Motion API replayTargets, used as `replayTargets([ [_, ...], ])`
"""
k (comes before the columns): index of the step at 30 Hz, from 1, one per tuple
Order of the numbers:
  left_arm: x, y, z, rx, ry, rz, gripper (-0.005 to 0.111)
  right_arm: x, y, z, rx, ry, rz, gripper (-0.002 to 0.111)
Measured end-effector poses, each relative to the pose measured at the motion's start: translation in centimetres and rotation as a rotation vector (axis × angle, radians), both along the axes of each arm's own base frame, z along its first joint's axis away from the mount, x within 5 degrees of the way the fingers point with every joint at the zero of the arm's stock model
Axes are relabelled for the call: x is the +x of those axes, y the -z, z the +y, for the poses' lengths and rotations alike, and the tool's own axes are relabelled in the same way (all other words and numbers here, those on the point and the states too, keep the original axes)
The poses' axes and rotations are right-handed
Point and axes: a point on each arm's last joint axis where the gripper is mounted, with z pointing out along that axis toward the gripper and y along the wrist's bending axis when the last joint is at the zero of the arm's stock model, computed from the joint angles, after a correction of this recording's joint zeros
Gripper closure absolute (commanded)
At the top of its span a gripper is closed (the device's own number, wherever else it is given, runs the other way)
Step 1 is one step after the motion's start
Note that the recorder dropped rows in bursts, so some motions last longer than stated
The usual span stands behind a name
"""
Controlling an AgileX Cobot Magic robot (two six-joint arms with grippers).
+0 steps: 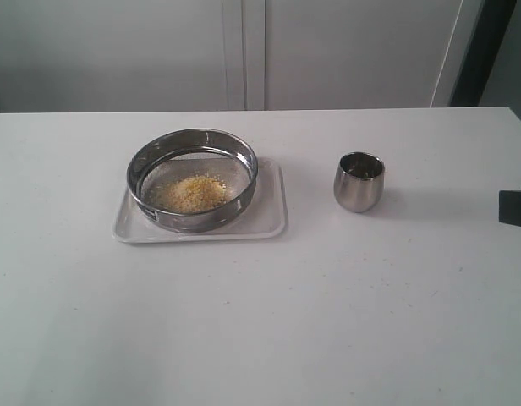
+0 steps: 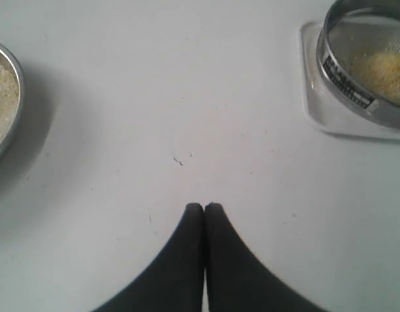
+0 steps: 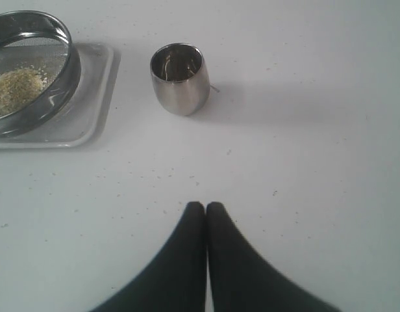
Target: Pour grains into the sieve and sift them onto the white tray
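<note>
The sieve (image 1: 193, 176), a wide steel ring with a mesh bottom, rests on the white tray (image 1: 267, 222) left of the table's centre. A heap of yellow grains (image 1: 193, 193) lies on its mesh. The right wrist view shows the sieve (image 3: 31, 71), the grains (image 3: 15, 88) and the tray (image 3: 89, 104) too, and the left wrist view has the sieve (image 2: 356, 84) on the tray (image 2: 317, 110). My left gripper (image 2: 204, 207) is shut and empty over bare table, well away from the sieve. Also shut and empty, my right gripper (image 3: 206, 205) is some way short of the cup.
A small rounded steel cup (image 1: 359, 181) stands upright right of the tray, its inside showing bare steel (image 3: 177, 65). A second steel container with pale grains (image 2: 2, 104) sits at the edge of the left wrist view. A dark piece of the right arm (image 1: 514, 207) pokes in at the table's right edge.
</note>
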Motion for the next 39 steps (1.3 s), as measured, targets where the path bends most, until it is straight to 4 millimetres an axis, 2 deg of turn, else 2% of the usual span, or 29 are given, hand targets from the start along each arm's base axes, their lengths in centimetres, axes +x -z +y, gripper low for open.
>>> replayTargets([
  [7, 3.1, 0.1, 0.2, 0.028, 0.043, 0.165, 0.107, 0.0, 0.0, 0.0, 0.0, 0.0, 0.0, 0.108],
  [23, 4.3, 0.0, 0.3, 0.03, 0.044, 0.174, 0.107, 0.0, 0.0, 0.0, 0.0, 0.0, 0.0, 0.108],
  [27, 5.9, -0.1, 0.4, 0.025, 0.047, 0.227, 0.107, 0.0, 0.0, 0.0, 0.0, 0.0, 0.0, 0.108],
  [39, 12.8, 0.1, 0.5, 0.018, 0.086, 0.386, 0.107, 0.0, 0.0, 0.0, 0.0, 0.0, 0.0, 0.108],
])
